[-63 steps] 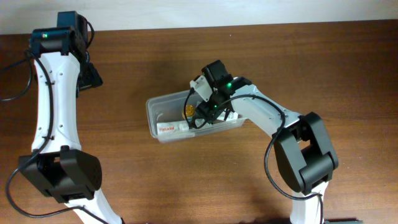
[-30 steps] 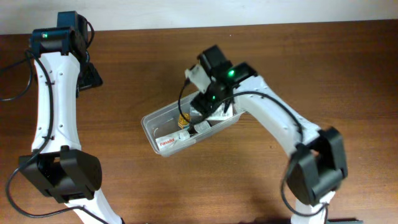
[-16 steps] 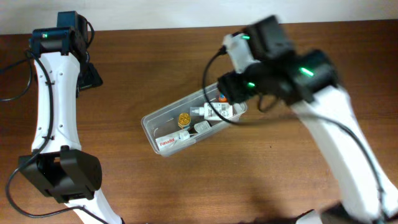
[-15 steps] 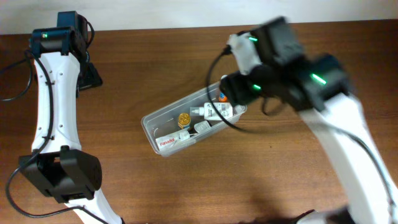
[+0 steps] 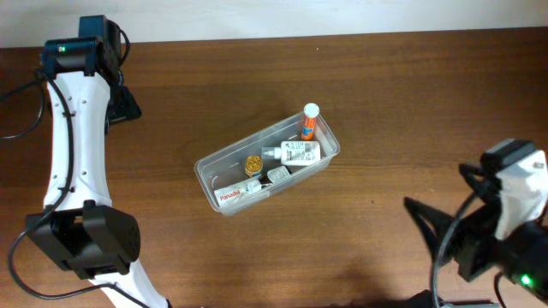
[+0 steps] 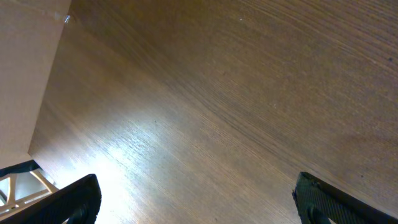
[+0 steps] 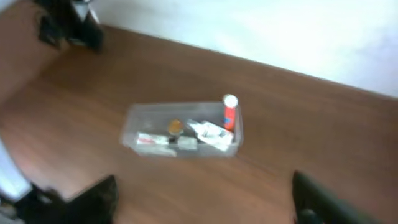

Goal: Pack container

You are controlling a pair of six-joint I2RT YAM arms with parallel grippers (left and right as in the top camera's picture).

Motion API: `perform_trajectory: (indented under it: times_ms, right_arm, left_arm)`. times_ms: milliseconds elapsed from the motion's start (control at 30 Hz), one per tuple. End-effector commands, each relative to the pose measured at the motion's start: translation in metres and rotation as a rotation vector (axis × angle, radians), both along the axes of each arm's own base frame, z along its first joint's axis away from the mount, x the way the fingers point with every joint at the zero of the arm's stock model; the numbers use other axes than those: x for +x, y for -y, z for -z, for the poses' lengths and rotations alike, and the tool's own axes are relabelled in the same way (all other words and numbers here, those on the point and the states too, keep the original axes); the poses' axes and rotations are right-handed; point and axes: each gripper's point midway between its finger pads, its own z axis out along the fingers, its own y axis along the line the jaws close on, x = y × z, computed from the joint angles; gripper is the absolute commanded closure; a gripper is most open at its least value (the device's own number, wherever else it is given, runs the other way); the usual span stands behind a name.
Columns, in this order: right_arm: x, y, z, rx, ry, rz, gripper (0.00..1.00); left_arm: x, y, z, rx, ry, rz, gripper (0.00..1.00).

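Observation:
The clear container [image 5: 202, 174] lies slanted at the table's middle. Inside it are an orange tube with a white cap [image 5: 307, 122], a white bottle [image 5: 296, 152], an amber bottle with a yellow cap [image 5: 253, 162] and a flat white box [image 5: 229, 197]. My right gripper [image 5: 435, 190] hangs open at the lower right, well away from the container [image 7: 149, 115]. In the right wrist view nothing sits in the right gripper [image 7: 202, 205]. My left gripper [image 5: 124, 103] is at the far left, and the left gripper [image 6: 196, 202] stands open over bare wood.
Brown wooden table [image 5: 385, 85] all around the container. A pale wall runs along the table's far edge [image 5: 257, 17]. The left arm's white links [image 5: 73, 162] stretch along the left side.
My right gripper has come up out of the container and swung back to the lower right. The container has been left turned slantwise.

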Motion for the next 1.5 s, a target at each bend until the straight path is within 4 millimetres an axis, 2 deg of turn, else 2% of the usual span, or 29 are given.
perform_trajectory:
  times_ms: [0,33,67,133,467,667,900,1033,1133,1300,1467]
  right_arm:
    - [0.032,-0.001,0.032,-0.076,-0.122,0.085,0.73]
    - [0.040,-0.001,0.042,-0.098,-0.155,0.104,0.83]
    - [0.048,-0.002,0.053,-0.130,-0.188,0.118,0.90]
    - [0.067,-0.003,0.081,-0.205,-0.270,0.147,0.96]
    - [0.159,-0.052,0.223,-0.388,-0.632,0.121,0.96]
    - [0.188,-0.060,0.279,-0.436,-0.730,0.130,0.96]
    - [0.203,-0.062,0.312,-0.436,-0.788,0.107,0.96]
    - [0.205,-0.076,0.315,-0.382,-0.787,0.016,0.96]
    - [0.210,-0.079,0.315,-0.368,-0.770,0.010,0.96]
    - [0.213,-0.077,0.319,-0.369,-0.763,0.018,0.96]
    - [0.211,-0.071,0.340,-0.379,-0.778,0.013,0.96]
  left_arm:
    - [-0.001,-0.002,-0.004,0.014,0.011,-0.008,0.01]
    - [-0.001,-0.002,-0.004,0.014,0.011,-0.008,0.01]
    - [-0.001,-0.002,-0.004,0.014,0.011,-0.008,0.01]
    - [-0.001,-0.002,-0.004,0.014,0.011,-0.008,0.01]
    - [-0.001,-0.002,-0.004,0.014,0.011,-0.008,0.01]
    - [-0.001,-0.002,-0.004,0.014,0.011,-0.008,0.01]
    - [-0.001,-0.002,-0.004,0.014,0.011,-0.008,0.01]
    - [-0.001,-0.002,-0.004,0.014,0.011,-0.008,0.01]
    - [-0.001,-0.002,-0.004,0.014,0.011,-0.008,0.01]
    - [-0.001,-0.002,-0.004,0.014,0.011,-0.008,0.01]
    - [-0.001,-0.002,-0.004,0.014,0.011,-0.008,0.01]
